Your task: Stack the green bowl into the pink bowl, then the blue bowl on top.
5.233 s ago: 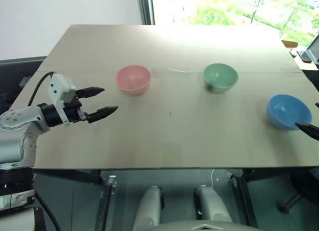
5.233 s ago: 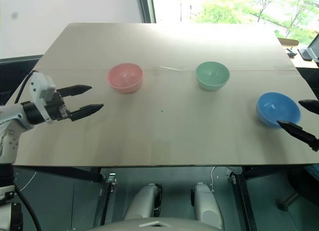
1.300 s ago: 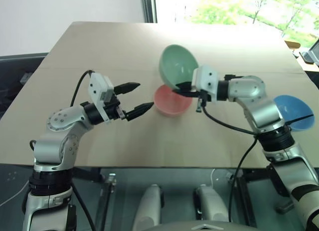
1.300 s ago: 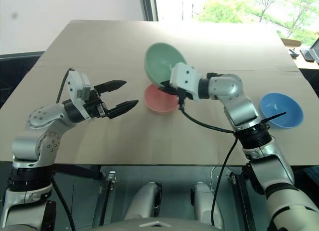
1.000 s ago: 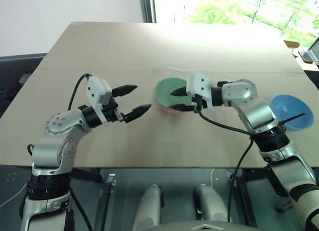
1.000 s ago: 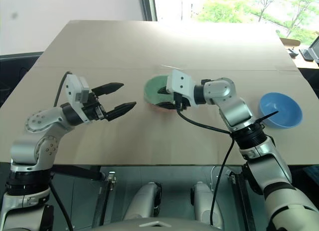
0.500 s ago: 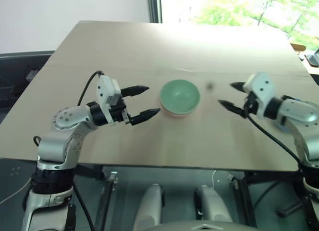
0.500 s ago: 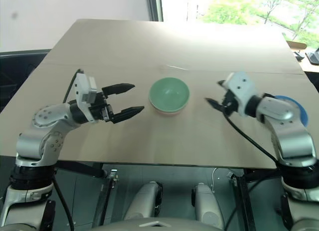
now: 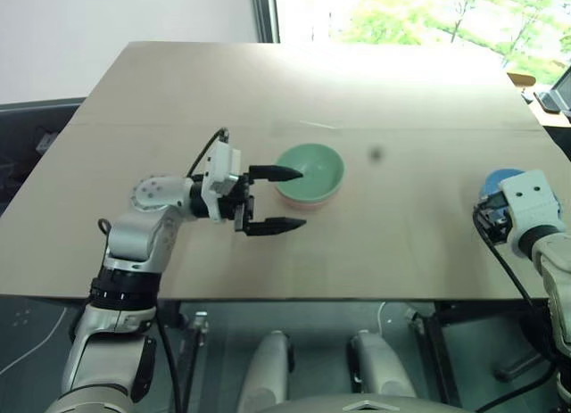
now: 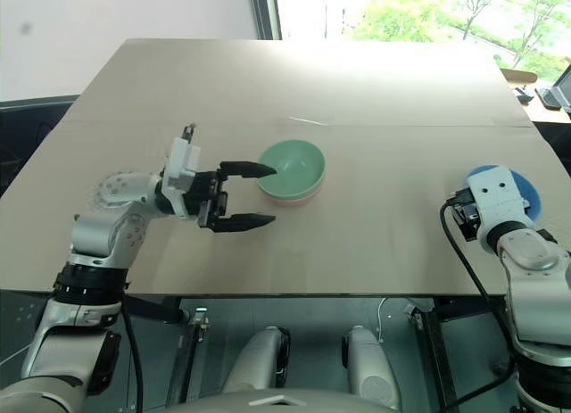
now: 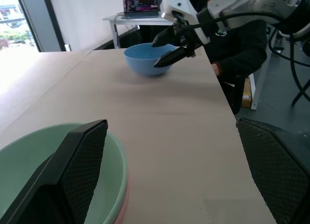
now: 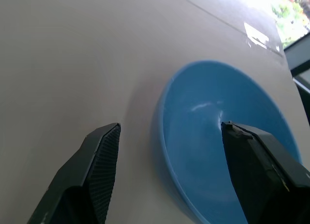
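Bowls number three — green bowl (image 9: 310, 168) nested in pink bowl (image 9: 299, 199), blue bowl (image 12: 227, 141) apart — both claws spread.

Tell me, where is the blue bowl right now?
The blue bowl sits near the table's right edge, with the right gripper straddling its rim.

The green bowl (image 9: 311, 169) is sitting inside the pink bowl (image 9: 303, 199) at the worktop's (image 9: 375, 83) middle; the blue bowl (image 11: 147, 59) is lying well apart, far right.

bare table (image 9: 401, 208) between bowl stack (image 9: 310, 174), blue bowl (image 12: 227, 137)
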`<state>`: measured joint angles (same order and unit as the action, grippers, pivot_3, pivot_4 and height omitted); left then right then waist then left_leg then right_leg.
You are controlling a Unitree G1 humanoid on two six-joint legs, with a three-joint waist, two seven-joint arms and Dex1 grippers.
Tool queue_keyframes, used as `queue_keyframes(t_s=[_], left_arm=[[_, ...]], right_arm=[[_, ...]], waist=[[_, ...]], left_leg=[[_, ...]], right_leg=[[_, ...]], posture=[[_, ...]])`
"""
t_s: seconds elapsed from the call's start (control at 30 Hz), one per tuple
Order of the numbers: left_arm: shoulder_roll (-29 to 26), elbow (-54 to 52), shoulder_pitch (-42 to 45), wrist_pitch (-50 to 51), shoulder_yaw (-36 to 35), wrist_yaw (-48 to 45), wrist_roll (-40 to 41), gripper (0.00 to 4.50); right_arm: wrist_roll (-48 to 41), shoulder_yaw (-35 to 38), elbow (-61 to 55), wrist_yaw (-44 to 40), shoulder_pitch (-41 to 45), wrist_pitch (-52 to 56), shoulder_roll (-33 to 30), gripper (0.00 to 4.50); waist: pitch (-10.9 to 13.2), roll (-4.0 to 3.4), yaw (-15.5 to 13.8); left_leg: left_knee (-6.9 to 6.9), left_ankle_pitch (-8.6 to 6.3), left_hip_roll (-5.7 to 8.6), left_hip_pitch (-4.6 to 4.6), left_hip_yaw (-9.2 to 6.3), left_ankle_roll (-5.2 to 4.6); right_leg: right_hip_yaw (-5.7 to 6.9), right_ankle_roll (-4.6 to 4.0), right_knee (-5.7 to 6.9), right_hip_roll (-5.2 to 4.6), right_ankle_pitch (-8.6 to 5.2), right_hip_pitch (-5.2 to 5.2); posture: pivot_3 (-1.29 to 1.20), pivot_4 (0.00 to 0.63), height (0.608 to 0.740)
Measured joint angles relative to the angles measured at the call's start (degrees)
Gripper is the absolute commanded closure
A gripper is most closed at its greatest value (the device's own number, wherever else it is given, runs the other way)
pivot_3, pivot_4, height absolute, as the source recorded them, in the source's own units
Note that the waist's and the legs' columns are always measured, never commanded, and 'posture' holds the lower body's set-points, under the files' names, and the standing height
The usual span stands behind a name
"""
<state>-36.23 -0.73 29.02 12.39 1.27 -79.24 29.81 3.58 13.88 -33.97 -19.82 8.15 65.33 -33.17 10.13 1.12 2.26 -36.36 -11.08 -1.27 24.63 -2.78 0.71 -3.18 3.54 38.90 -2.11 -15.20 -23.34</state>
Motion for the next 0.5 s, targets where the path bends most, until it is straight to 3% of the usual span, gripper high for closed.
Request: queue_keyframes(t_s=[0.07, 0.17, 0.37, 0.4, 0.5], left_arm=[[-0.1, 0.0, 0.0, -0.5, 0.0, -0.1, -0.4, 0.0], [-0.1, -0.1, 0.0, -0.6, 0.0, 0.3, -0.5, 0.0], [-1.3, -1.5, -2.1, -0.4, -0.6, 2.2, -0.6, 0.0], [-1.4, -1.6, -2.3, -0.4, -0.6, 2.3, -0.6, 0.0], [-2.0, -2.2, -3.1, -0.4, -0.7, 2.8, -0.9, 0.0]], right_arm=[[-0.5, 0.6, 1.9, 0.2, 1.2, 0.7, 0.2, 1.02], [-1.9, 0.6, 4.7, 0.1, 2.8, 0.7, 0.4, 1.66], [-4.1, 0.6, 6.5, -0.9, 4.7, 0.9, -0.4, 4.25], [-4.3, 0.6, 6.6, -1.0, 4.7, 0.9, -0.4, 4.49], [-4.9, 0.6, 7.4, -1.1, 4.8, 0.8, -0.7, 4.49]], waist=[[0.0, 0.0, 0.0], [0.0, 0.0, 0.0], [0.0, 0.0, 0.0], [0.0, 0.0, 0.0], [0.0, 0.0, 0.0]], left_leg=[[0.0, 0.0, 0.0, 0.01, -0.01, 0.0], [0.0, 0.0, 0.0, 0.01, -0.01, 0.0], [0.01, 0.0, -0.01, 0.01, -0.02, 0.0], [0.01, 0.0, -0.01, 0.01, -0.02, 0.0], [0.0, 0.0, 0.0, 0.03, -0.02, 0.0]], right_leg=[[0.01, 0.0, 0.0, 0.0, 0.0, 0.0], [0.01, 0.0, 0.0, 0.0, 0.0, 0.0], [0.02, 0.0, 0.0, 0.0, 0.0, 0.0], [0.02, 0.0, 0.0, 0.0, 0.0, 0.0], [0.02, 0.0, -0.02, -0.01, 0.0, 0.0]], posture=[[0.0, 0.15, 0.74], [0.0, 0.15, 0.74], [0.0, 0.15, 0.74], [0.0, 0.15, 0.74], [0.0, 0.15, 0.74]])
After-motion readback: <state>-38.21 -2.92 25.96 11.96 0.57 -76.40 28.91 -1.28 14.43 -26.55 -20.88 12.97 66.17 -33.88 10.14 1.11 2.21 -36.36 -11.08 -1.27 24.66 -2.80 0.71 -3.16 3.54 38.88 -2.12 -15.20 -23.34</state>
